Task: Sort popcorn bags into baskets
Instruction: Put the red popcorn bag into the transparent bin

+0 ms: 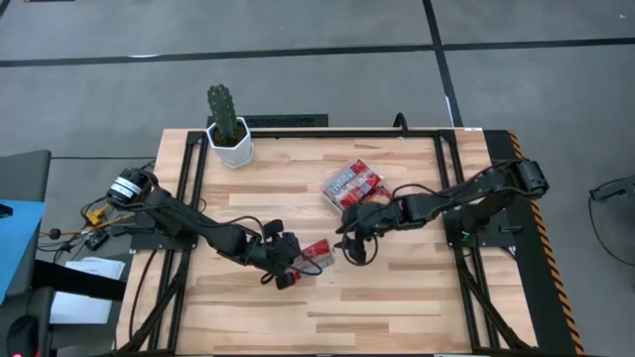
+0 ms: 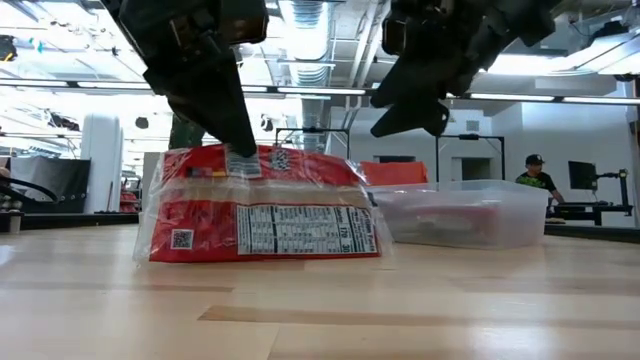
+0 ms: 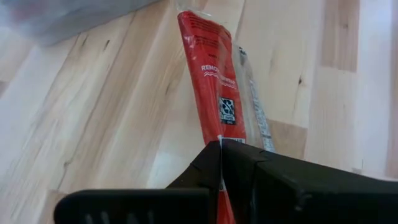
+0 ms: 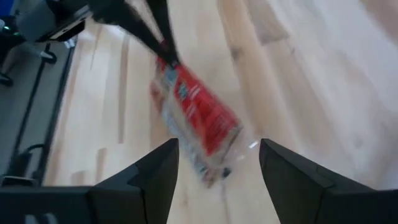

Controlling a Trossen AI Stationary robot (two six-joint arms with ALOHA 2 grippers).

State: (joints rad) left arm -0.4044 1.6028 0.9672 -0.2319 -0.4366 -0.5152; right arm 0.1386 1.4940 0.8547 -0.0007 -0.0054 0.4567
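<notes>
Seen from above: left gripper [image 1: 295, 270] low over the middle of the wooden counter [image 1: 397, 297], fingers clamped on the edge of a red popcorn bag [image 1: 316, 252]. Bag resting with its lower edge on the counter in the low view [image 2: 262, 215], pinched near the top by the dark fingers [image 2: 228, 120], nutrition panel facing the camera. Same packet edge-on in the left wrist view [image 3: 211, 87], disappearing between the two closed fingers [image 3: 205, 168].

Just beside it, to the right, right gripper [image 1: 349, 230] hovering above the counter, fingers [image 4: 149, 171] spread apart and holding nothing, the held packet [image 4: 196, 121] visible between them farther off in the right wrist view. Raised clear of the boards in the low view [image 2: 415, 95].

Behind the right gripper, clear plastic tray [image 1: 327, 193] with several more red packets [image 1: 353, 181] lying in it; in the low view, tray [image 2: 520, 215] standing on the counter behind and to the side of the held bag.

At the far left corner of the counter, white pot with a cactus [image 1: 228, 124]. In the room beyond, a person [image 2: 537, 176] seated at a desk.
</notes>
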